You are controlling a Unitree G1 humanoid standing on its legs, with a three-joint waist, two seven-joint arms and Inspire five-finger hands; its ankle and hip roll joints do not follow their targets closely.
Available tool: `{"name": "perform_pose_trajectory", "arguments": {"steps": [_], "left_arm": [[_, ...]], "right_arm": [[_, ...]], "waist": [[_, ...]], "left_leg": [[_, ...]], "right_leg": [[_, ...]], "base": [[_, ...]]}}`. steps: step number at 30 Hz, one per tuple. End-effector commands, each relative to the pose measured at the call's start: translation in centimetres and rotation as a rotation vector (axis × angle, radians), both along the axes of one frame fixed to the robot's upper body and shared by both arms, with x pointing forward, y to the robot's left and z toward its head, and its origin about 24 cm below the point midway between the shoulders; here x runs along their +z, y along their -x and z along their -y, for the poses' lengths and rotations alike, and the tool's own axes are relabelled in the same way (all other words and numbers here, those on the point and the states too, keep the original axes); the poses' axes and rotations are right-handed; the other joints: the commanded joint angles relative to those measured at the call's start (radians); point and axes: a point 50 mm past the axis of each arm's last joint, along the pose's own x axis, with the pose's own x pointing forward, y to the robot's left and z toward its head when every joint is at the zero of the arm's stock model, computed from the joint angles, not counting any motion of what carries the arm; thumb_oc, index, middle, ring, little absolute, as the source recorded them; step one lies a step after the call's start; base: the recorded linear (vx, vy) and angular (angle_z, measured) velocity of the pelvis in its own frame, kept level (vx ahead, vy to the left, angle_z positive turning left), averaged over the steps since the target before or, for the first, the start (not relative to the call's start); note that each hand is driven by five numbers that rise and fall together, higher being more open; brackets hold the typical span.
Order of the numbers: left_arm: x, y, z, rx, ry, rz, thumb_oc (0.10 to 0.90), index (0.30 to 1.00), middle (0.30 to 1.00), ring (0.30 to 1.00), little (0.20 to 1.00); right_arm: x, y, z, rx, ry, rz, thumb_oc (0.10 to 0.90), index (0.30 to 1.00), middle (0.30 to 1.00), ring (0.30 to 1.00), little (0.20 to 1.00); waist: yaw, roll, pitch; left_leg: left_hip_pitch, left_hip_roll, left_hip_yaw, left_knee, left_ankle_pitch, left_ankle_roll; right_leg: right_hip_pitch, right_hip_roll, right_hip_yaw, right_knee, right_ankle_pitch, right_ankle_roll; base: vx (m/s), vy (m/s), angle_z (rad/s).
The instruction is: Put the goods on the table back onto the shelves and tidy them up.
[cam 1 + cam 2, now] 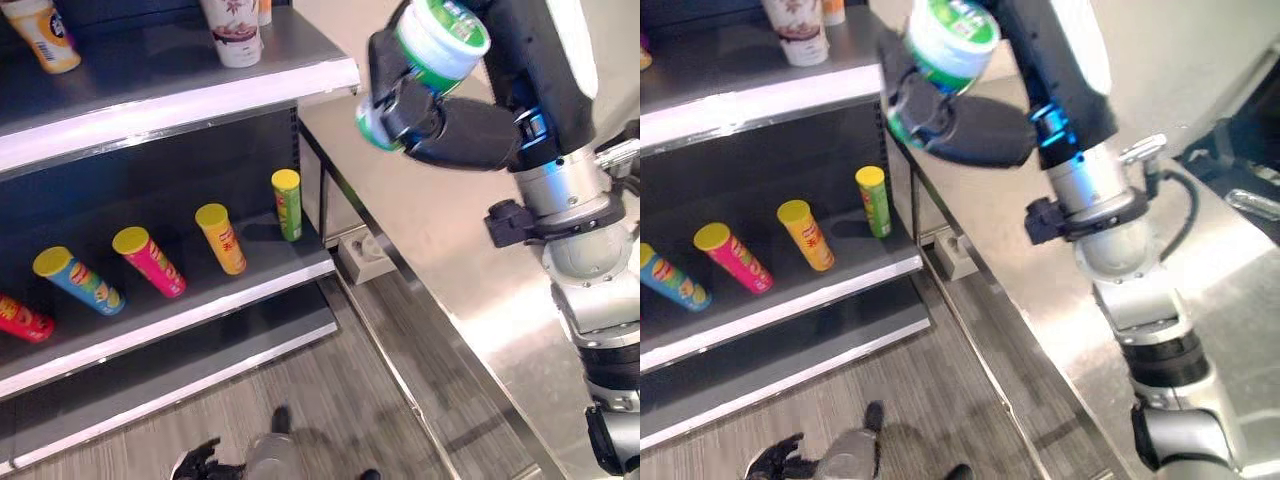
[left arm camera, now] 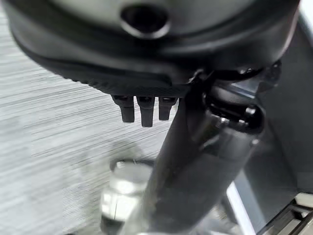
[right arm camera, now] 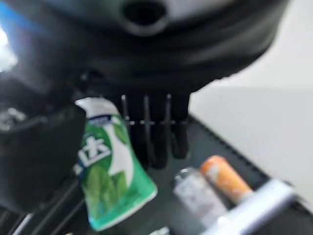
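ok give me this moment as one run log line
right hand: shut on green tub, raised beside upper shelf | left hand: low, idle

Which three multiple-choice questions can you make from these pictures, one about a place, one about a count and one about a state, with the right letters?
1. Where is the green and white container?
A. Lying on the floor
B. In the right hand, raised beside the upper shelf's end
C. On the lower shelf

2. How many tubes with yellow lids stand on the lower shelf?
A. Two
B. Four
C. Seven

3. What is the state of the right hand?
A. Open and flat
B. Shut on nothing
C. Shut on the container

Answers:
1. B, since the head views show it gripped in the air by the upper shelf.
2. B, since four yellow lids line up there.
3. C, since the fingers curl round it.
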Motion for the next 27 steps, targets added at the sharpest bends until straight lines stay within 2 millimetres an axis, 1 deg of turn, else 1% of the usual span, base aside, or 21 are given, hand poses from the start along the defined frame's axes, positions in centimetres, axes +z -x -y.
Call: {"name": "perform_pose_trajectory", "arguments": {"steps": [1,2,4,5,6,7,8,9,11,12,14,15,16,17,18,19,20,21,22,23,27], "left_arm": [[1.5,-4.2,-0.6,-0.067,-0.052,0.142,0.800,0.900,0.900,0.900,0.900],[1.6,-4.8,-0.5,-0.076,-0.057,0.153,0.800,0.900,0.900,0.900,0.900],[1.6,-5.1,-0.1,-0.087,-0.050,0.157,0.800,0.900,0.900,0.900,0.900],[1.6,-5.2,0.1,-0.098,-0.046,0.157,0.800,0.900,0.900,0.900,0.900],[1.5,-5.3,0.4,-0.116,-0.045,0.152,0.800,0.900,0.900,0.900,0.900],[1.4,-5.1,0.5,-0.127,-0.046,0.144,0.800,0.900,0.900,0.900,0.900],[1.4,-5.1,0.5,-0.127,-0.045,0.144,0.800,0.900,0.900,0.900,0.900],[1.3,-4.8,0.5,-0.150,-0.058,0.128,0.800,0.900,0.900,0.900,0.900],[1.3,-4.8,0.5,-0.150,-0.058,0.128,0.800,0.900,0.900,0.900,0.900],[1.3,-4.5,0.1,-0.156,-0.072,0.116,0.800,0.900,0.900,0.900,0.900],[1.3,-4.5,0.0,-0.159,-0.076,0.114,0.800,0.900,0.900,0.900,0.900],[1.3,-4.1,-0.3,-0.174,-0.087,0.101,0.800,0.900,0.900,0.900,0.900],[1.3,-4.2,-0.3,-0.174,-0.087,0.101,0.800,0.900,0.900,0.900,0.900],[1.3,-4.2,-0.5,-0.186,-0.100,0.094,0.800,0.900,0.900,0.900,0.900],[1.4,-4.4,-0.7,-0.195,-0.109,0.096,0.800,0.900,0.900,0.900,0.900],[1.6,-5.0,-0.6,-0.217,-0.117,0.110,0.800,0.900,0.900,0.900,0.900],[1.8,-4.9,-1.2,-0.193,-0.120,0.115,0.800,0.900,0.900,0.900,0.900],[1.8,-4.9,-1.1,-0.193,-0.118,0.116,0.800,0.900,0.900,0.900,0.900],[1.8,-4.9,-1.2,-0.190,-0.120,0.115,0.800,0.900,0.900,0.900,0.900],[1.7,-4.7,-1.2,-0.182,-0.117,0.108,0.800,0.900,0.900,0.900,0.900],[1.1,-3.3,-0.9,-0.126,-0.080,0.074,0.800,0.900,0.900,0.900,0.900]], "right_arm": [[2.8,0.8,0.1,0.072,-0.123,0.108,0.400,0.300,0.300,0.300,0.300],[3.1,0.9,-0.3,0.108,-0.136,0.110,0.400,0.300,0.300,0.300,0.300],[3.2,1.1,-0.1,0.102,-0.139,0.117,0.400,0.300,0.300,0.300,0.300],[3.4,1.4,0.0,0.102,-0.136,0.131,0.400,0.300,0.300,0.300,0.300],[3.5,1.3,-0.1,0.099,-0.122,0.128,0.400,0.300,0.300,0.300,0.300],[3.5,1.2,-0.3,0.100,-0.116,0.122,0.400,0.300,0.300,0.300,0.300],[3.5,1.2,-0.3,0.101,-0.116,0.122,0.400,0.300,0.300,0.300,0.300],[3.4,0.9,-0.7,0.110,-0.112,0.109,0.400,0.300,0.300,0.300,0.300],[3.4,0.9,-0.7,0.111,-0.111,0.109,0.400,0.300,0.300,0.300,0.300],[3.2,0.4,-1.0,0.092,-0.101,0.095,0.400,0.300,0.300,0.300,0.300],[3.4,0.3,-1.2,0.092,-0.094,0.094,0.400,0.300,0.300,0.300,0.300],[3.3,0.0,-1.8,0.105,-0.095,0.083,0.400,0.300,0.300,0.300,0.300],[3.4,0.0,-1.8,0.106,-0.095,0.084,0.400,0.300,0.300,0.300,0.300],[3.2,-0.2,-1.8,0.091,-0.086,0.080,0.400,0.300,0.300,0.300,0.300],[3.2,-0.4,-1.7,0.073,-0.074,0.077,0.400,0.300,0.300,0.300,0.300],[3.3,-0.4,-1.6,0.047,-0.046,0.080,0.400,0.300,0.300,0.300,0.300],[3.8,-0.4,-1.9,0.046,-0.023,0.097,0.400,0.300,0.300,0.300,0.300],[3.9,-0.4,-1.8,0.040,-0.021,0.097,0.400,0.300,0.300,0.300,0.300],[4.0,-0.5,-1.7,0.041,-0.022,0.094,0.400,0.300,0.300,0.300,0.300],[3.8,-0.5,-1.7,0.045,-0.024,0.086,0.400,0.300,0.300,0.300,0.300],[3.5,-1.7,-2.1,0.022,0.011,0.037,0.400,0.300,0.300,0.300,0.300]], "waist": [[-0.003,-0.035,-0.084],[-0.026,-0.027,-0.117],[-0.054,-0.013,-0.135],[-0.070,-0.005,-0.143],[-0.075,0.001,-0.150],[-0.075,0.007,-0.157],[-0.076,0.007,-0.157],[-0.071,0.022,-0.158],[-0.072,0.021,-0.160],[-0.062,0.023,-0.147],[-0.063,0.021,-0.142],[-0.057,0.020,-0.129],[-0.057,0.019,-0.128],[-0.059,0.019,-0.122],[-0.075,0.015,-0.116],[-0.120,0.001,-0.109],[-0.128,-0.008,-0.114],[-0.128,-0.012,-0.120],[-0.122,-0.023,-0.130],[-0.111,-0.029,-0.140],[-0.080,-0.050,-0.172]], "left_leg": [[0.034,0.105,0.074,0.186,-0.046,-0.059],[0.132,0.113,0.106,0.201,-0.069,-0.072],[0.176,0.090,0.123,0.136,-0.112,-0.072],[0.183,0.082,0.161,0.076,-0.137,-0.063],[0.184,0.064,0.164,0.032,-0.148,-0.055],[0.194,0.046,0.164,-0.018,-0.151,-0.044],[0.195,0.044,0.164,-0.020,-0.150,-0.043],[0.211,-0.002,0.158,-0.118,-0.145,-0.013],[0.211,-0.007,0.158,-0.123,-0.142,-0.009],[0.196,-0.044,0.143,-0.130,-0.152,0.016],[0.191,-0.063,0.141,-0.131,-0.154,0.031],[0.191,-0.089,0.138,-0.133,-0.163,0.050],[0.191,-0.090,0.138,-0.133,-0.163,0.050],[0.193,-0.102,0.126,-0.133,-0.165,0.055],[0.190,-0.103,0.108,-0.133,-0.166,0.058],[0.177,-0.109,0.082,-0.133,-0.147,0.066],[0.176,-0.111,0.050,-0.133,-0.146,0.067],[0.167,-0.110,0.034,-0.133,-0.140,0.068],[0.154,-0.114,0.005,-0.133,-0.137,0.069],[0.147,-0.116,-0.015,-0.133,-0.133,0.069],[0.138,-0.098,-0.064,-0.133,-0.114,0.051]], "right_leg": [[-0.063,0.016,0.096,-0.033,-0.083,0.001],[-0.089,-0.003,0.034,-0.028,-0.063,0.004],[-0.097,-0.021,-0.011,-0.025,-0.042,0.017],[-0.103,-0.033,-0.034,-0.019,-0.028,0.024],[-0.110,-0.046,-0.044,-0.011,-0.011,0.032],[-0.117,-0.058,-0.053,-0.004,0.002,0.044],[-0.117,-0.059,-0.053,-0.003,0.002,0.045],[-0.155,-0.096,-0.053,0.024,0.039,0.070],[-0.158,-0.102,-0.052,0.028,0.041,0.074],[-0.176,-0.139,-0.051,0.059,0.066,0.091],[-0.184,-0.160,-0.047,0.087,0.069,0.099],[-0.195,-0.194,-0.038,0.126,0.077,0.113],[-0.195,-0.195,-0.037,0.128,0.076,0.114],[-0.200,-0.205,-0.013,0.147,0.070,0.118],[-0.212,-0.197,0.051,0.166,0.061,0.119],[-0.269,-0.148,0.238,0.197,0.034,0.100],[-0.265,-0.087,0.432,0.174,0.008,0.113],[-0.258,-0.073,0.477,0.151,0.002,0.106],[-0.238,-0.064,0.497,0.101,0.005,0.096],[-0.222,-0.061,0.490,0.080,0.005,0.093],[-0.132,-0.039,0.423,-0.022,0.021,0.091]], "base": [[-0.13,0.092,1.25],[-0.16,0.131,0.77],[-0.15,0.190,0.93],[-0.10,0.222,1.13],[-0.09,0.244,0.41],[-0.04,0.163,0.66],[-0.13,0.334,0.84],[-0.11,0.260,0.89],[-0.09,0.227,0.39],[-0.09,0.247,0.32],[-0.08,0.230,0.35],[-0.05,0.146,0.41],[-0.07,0.194,0.27],[-0.05,0.074,0.12],[-0.11,0.088,0.14],[-0.06,0.049,0.44],[-0.04,0.028,1.05],[0.04,-0.018,1.42],[0.04,-0.058,1.21],[0.07,-0.080,0.55],[0.07,-0.102,0.63]]}}
